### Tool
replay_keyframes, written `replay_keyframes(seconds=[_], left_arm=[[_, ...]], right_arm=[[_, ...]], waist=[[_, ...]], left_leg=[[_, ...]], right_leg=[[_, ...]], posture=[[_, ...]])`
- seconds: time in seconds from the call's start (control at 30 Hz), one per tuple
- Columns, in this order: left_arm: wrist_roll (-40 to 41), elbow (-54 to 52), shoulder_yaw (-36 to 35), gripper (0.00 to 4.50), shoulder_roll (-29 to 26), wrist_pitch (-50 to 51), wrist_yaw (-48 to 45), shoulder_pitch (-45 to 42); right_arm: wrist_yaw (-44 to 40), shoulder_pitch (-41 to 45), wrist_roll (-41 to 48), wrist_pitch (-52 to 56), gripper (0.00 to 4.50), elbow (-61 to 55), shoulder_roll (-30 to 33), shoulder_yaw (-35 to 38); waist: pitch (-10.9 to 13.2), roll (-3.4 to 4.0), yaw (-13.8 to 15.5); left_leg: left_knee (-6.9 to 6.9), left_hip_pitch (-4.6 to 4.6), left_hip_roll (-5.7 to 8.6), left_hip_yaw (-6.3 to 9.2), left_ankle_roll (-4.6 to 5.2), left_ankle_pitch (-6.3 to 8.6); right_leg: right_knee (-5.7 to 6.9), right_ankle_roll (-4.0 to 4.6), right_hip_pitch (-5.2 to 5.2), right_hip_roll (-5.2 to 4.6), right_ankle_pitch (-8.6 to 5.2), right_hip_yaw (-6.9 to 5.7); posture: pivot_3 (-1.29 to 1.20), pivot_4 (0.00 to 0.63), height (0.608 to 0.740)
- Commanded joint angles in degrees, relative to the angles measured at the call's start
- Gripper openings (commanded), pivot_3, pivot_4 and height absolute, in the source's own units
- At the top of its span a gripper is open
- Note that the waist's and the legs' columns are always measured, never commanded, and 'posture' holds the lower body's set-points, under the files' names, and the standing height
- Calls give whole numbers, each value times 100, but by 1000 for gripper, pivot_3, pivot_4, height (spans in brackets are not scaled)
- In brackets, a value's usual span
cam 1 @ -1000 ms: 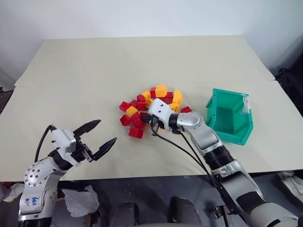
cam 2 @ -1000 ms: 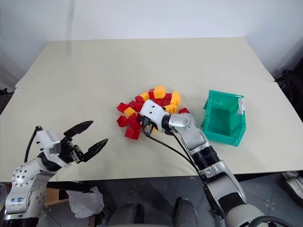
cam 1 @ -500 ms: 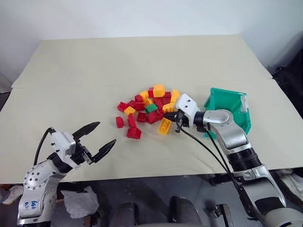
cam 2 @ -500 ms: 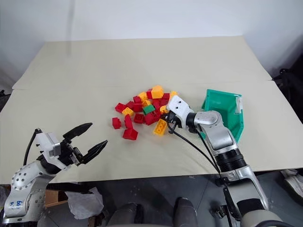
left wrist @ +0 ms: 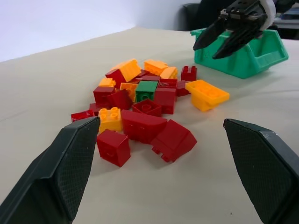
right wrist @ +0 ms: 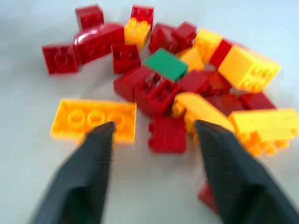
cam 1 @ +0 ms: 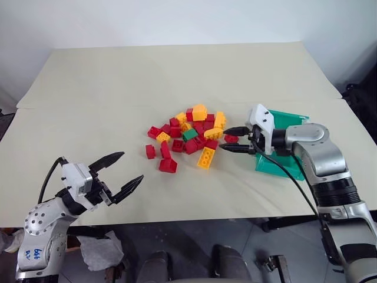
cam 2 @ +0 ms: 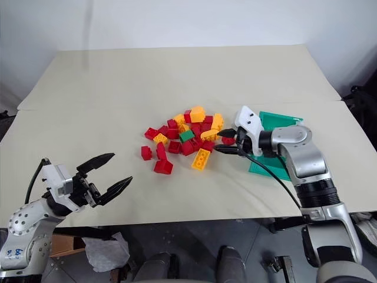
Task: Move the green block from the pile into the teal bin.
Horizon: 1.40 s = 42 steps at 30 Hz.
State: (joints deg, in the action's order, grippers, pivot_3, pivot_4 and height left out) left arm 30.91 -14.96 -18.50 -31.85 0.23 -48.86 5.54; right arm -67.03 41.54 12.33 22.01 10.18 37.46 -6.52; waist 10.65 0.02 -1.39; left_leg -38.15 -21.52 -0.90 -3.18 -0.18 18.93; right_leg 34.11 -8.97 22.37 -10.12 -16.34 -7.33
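Observation:
The green block (cam 1: 189, 134) lies on its side near the middle of the pile (cam 1: 187, 137) of red and yellow bricks, with nothing on top of it; it also shows as the green block (right wrist: 167, 64) in the right wrist view. The teal bin (cam 1: 289, 119) stands right of the pile, partly hidden behind my right forearm. My right gripper (cam 1: 224, 139) hovers open at the pile's right edge, between pile and bin, holding nothing. My left gripper (cam 1: 123, 171) stands open and empty near the table's front left, well short of the pile.
A long yellow brick (cam 1: 206, 157) and a few red bricks (cam 1: 166, 165) lie loose in front of the pile. The table's front edge (cam 1: 177, 219) runs just this side of my left gripper. A seam (cam 1: 88, 107) crosses the table behind the pile.
My right gripper pulled out of the pile to the right, toward the bin, and opened. The bricks it pushed spread out, and the green block came into sight. The left gripper kept still.

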Motion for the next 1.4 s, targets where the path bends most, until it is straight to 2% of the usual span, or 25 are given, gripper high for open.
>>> replay_keyframes(seconds=[0.03,0.1,0.2,0.33,0.47,0.57,0.77,0.93,1.07,1.3,1.4], left_arm=[[102,-111,-233,4500,-43,-38,23,82],[98,-130,-260,4500,-29,-31,42,101],[82,-187,-250,4500,-2,-29,83,142],[106,-317,-274,4500,3,-5,175,190],[124,-328,-339,4500,13,-13,226,254],[92,-339,-247,4500,37,-2,248,198],[65,-194,-109,4500,-4,33,188,-103],[53,-117,-36,4500,11,46,161,-238],[40,-91,26,4500,50,56,188,-298],[-22,-161,122,4500,208,18,313,-278],[-43,-212,159,4500,260,9,363,-224]], right_arm=[[-83,-52,-109,-441,3924,177,248,117],[-92,-63,-102,-512,4472,261,285,145],[51,33,-18,-496,4472,360,216,258],[-90,73,115,-518,4472,471,444,451],[-140,-61,245,-1113,4472,764,570,862],[-110,5,192,-1384,4472,910,401,816],[-80,956,-132,-1195,4472,1358,-434,104],[154,1993,-852,-1100,4472,2557,-1023,-565],[283,2594,-1171,-1243,4472,3478,-1500,-784],[1070,3134,-1831,-2192,4472,4828,-2090,-984],[1027,3145,-2035,-2414,4472,5072,-2209,-1086]], waist=[[0,0,-3],[0,0,-3],[0,0,-1],[0,-1,42],[0,0,102],[0,-1,116],[0,0,-11],[0,0,-40],[0,0,-32],[0,0,-54],[0,0,-77]], left_leg=[[0,0,0,0,0,0],[-1,0,0,-1,0,0],[-3,1,0,-1,0,0],[-6,0,0,-1,0,0],[-5,0,0,-3,0,0],[-5,0,0,-6,0,0],[-7,6,-4,-24,-1,-1],[-5,9,-6,-25,-2,0],[-3,8,-5,-23,-2,0],[-3,8,-5,-22,-3,0],[-2,8,-6,-22,-4,0]], right_leg=[[0,0,0,0,0,0],[0,0,0,0,0,0],[0,0,-2,0,0,0],[-1,0,-3,-1,0,1],[-2,0,-1,-1,0,2],[-3,0,-2,0,0,2],[7,6,5,1,3,11],[17,5,11,1,3,13],[17,5,11,0,3,10],[19,5,12,0,3,11],[22,5,14,1,3,11]], posture=[[0,150,740],[0,150,740],[0,150,740],[0,150,740],[0,150,740],[0,150,740],[0,150,740],[0,150,740],[0,150,740],[0,150,740],[0,150,740]])
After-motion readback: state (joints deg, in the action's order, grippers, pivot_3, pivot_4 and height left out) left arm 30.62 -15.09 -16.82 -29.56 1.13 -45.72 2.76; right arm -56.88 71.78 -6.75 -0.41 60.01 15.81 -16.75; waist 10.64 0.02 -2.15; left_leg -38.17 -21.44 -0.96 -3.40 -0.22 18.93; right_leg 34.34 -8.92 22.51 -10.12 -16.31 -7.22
